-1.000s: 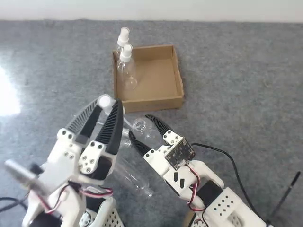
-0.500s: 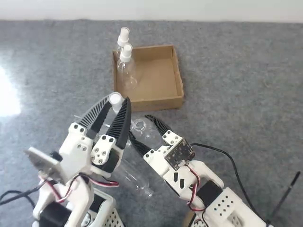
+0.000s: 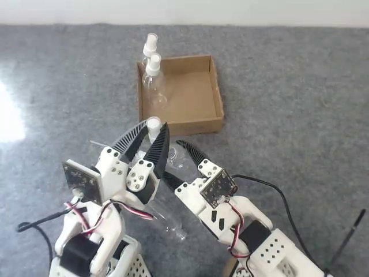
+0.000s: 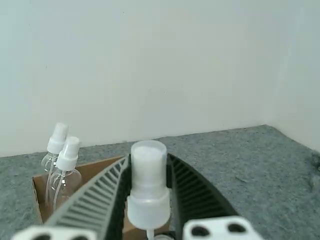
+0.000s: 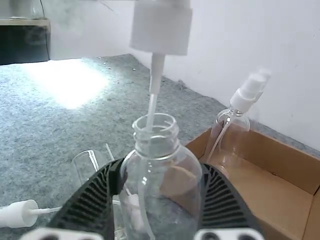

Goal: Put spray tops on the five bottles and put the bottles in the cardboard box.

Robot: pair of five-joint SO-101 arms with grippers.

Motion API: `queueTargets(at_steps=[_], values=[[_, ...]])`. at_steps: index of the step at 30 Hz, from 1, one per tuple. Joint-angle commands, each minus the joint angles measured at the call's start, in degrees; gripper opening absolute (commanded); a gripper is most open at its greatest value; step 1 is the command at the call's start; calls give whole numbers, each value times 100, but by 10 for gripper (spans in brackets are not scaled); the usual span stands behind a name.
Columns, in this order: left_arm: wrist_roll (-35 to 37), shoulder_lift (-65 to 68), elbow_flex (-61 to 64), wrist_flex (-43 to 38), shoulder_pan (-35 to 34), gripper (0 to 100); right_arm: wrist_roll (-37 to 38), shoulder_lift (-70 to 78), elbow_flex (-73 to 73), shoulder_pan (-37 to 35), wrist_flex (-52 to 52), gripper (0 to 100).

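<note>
My left gripper (image 3: 153, 128) is shut on a white spray top (image 3: 153, 123), held upright between its black fingers (image 4: 107, 185). In the right wrist view that spray top (image 5: 161, 25) hangs above an open clear bottle (image 5: 157, 175), and its thin tube reaches down into the neck. My right gripper (image 3: 170, 154) is shut on this bottle (image 3: 172, 153), just in front of the cardboard box (image 3: 214, 92). Two bottles with spray tops (image 3: 154, 81) stand at the box's left side, both inside it; the left wrist view shows them too (image 4: 62, 165).
Grey carpet covers the table. More clear bottles (image 3: 167, 222) lie between the two arms. A loose spray top (image 5: 20, 212) and an open bottle (image 5: 87, 162) lie on the carpet near the held bottle. The box's right half (image 5: 265, 165) is bare.
My left gripper has carried the spray top to the right, from beside the held bottle to over its neck. The right arm and its bottle have stayed put.
</note>
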Motion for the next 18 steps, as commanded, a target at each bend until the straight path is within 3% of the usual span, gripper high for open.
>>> queueTargets(at_steps=[1,10,15,18], values=[[-70,-53,-22,-62,9,29,97,-57,123,4,-136,47],[-290,-53,-66,325,18,34,97,-57,123,4,-136,47],[-492,-53,-66,668,413,43,105,-57,123,13,-136,46],[-492,-44,-40,703,440,62,105,-75,123,101,-136,6]])
